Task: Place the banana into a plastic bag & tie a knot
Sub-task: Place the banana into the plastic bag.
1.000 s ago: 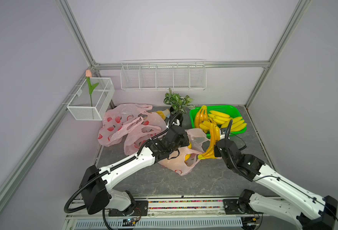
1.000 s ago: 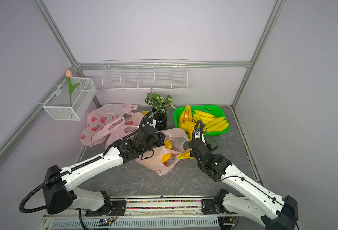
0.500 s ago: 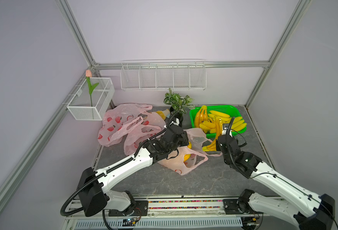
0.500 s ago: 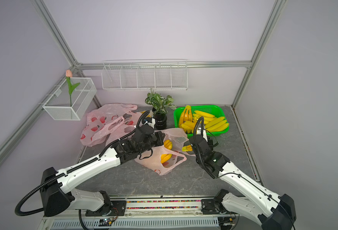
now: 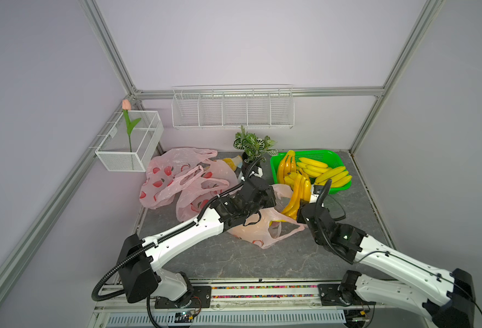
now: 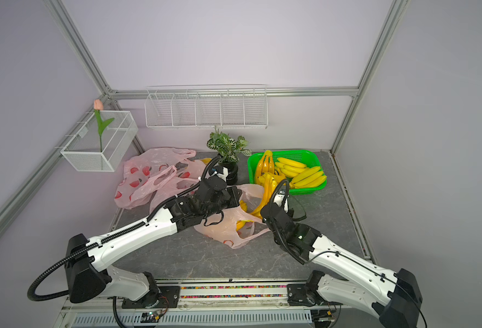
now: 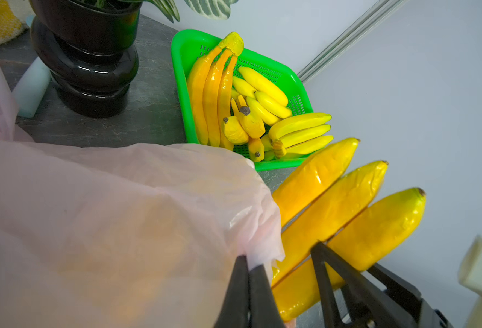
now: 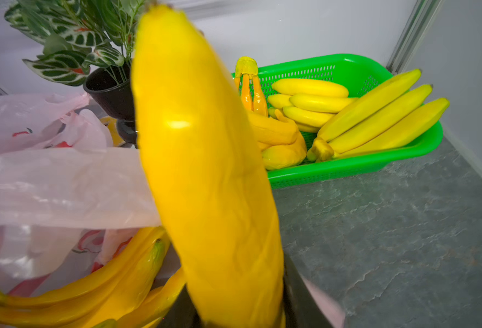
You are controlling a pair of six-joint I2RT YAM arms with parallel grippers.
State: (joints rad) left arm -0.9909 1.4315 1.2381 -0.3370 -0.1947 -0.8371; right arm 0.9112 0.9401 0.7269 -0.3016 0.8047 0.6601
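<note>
Risk: bunch [image 5: 296,196], clamped in right gripper [image 5: 299,210] at frame centre, could snag bag [image 5: 258,231] rim; left gripper [image 7: 249,272], pinched shut on that rim, might lose it.

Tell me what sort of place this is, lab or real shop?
Most likely a lab robot cell, not a shop. An aluminium frame with blank walls boxes in the table; two arms mount on a front rail; props look staged: a basket of glossy bananas, pink bags.
</note>
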